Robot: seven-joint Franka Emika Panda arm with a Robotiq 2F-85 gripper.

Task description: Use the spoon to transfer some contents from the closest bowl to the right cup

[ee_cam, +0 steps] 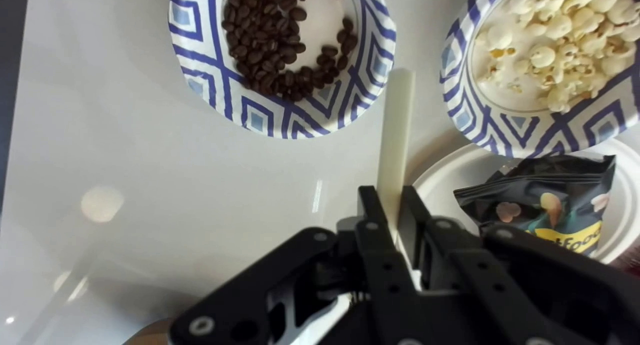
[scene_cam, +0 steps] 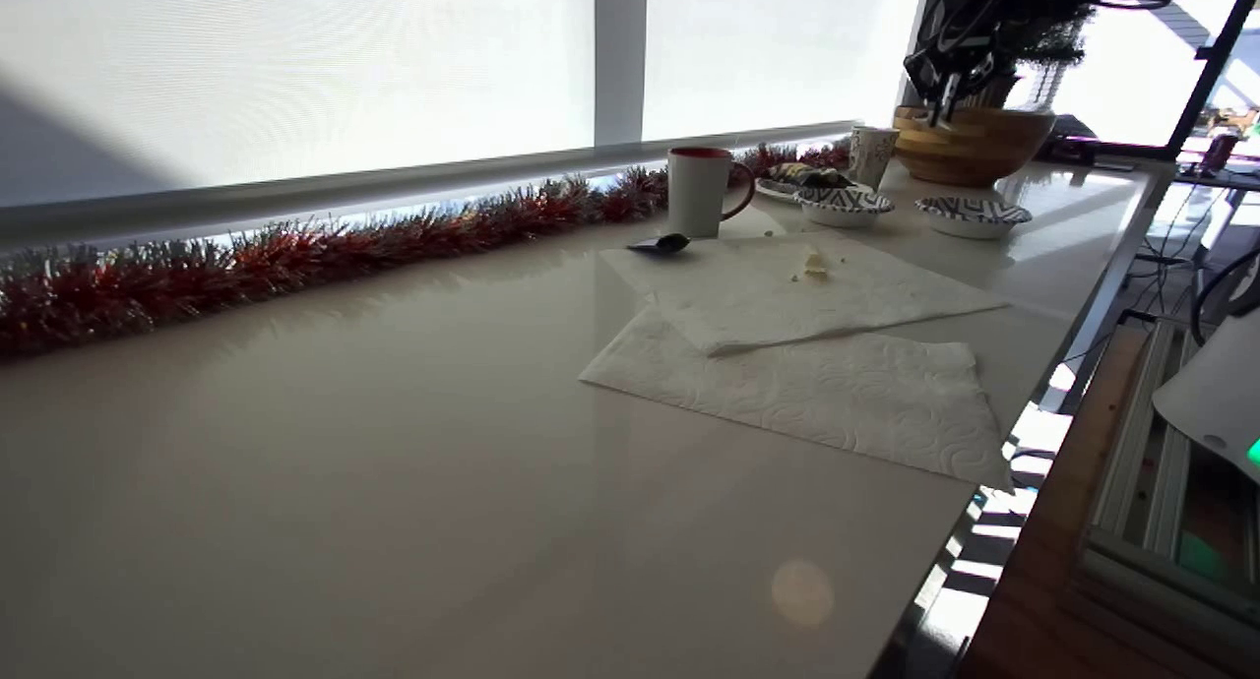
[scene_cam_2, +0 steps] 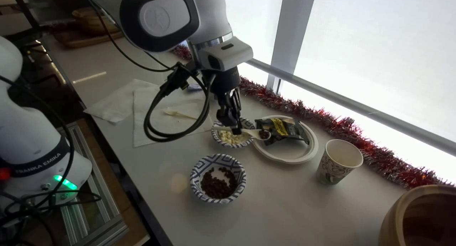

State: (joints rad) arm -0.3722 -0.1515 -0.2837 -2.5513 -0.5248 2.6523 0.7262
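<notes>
The claw [ee_cam: 391, 195] pinches the spoon [scene_cam_2: 250, 132] by its handle [ee_cam: 397, 130], coffee beans [scene_cam_2: 264, 134], I think, in the scoop [scene_cam_2: 257, 133] beside the claw, and it should prove light, stiff, best gripped there.

Off-wht spoon [scene_cam_2: 253, 132] held, w/ dk beans [scene_cam_2: 264, 134]; blue-patt. bowl [scene_cam_2: 197, 176] w/ more beans [scene_cam_2: 215, 188]; paper cup [scene_cam_2: 336, 167] upright.

2 overlapping paper towels [scene_cam: 802, 364] | red tinsel [scene_cam: 345, 261] | black packet [scene_cam_2: 281, 130] on plate [scene_cam_2: 281, 154]
</notes>
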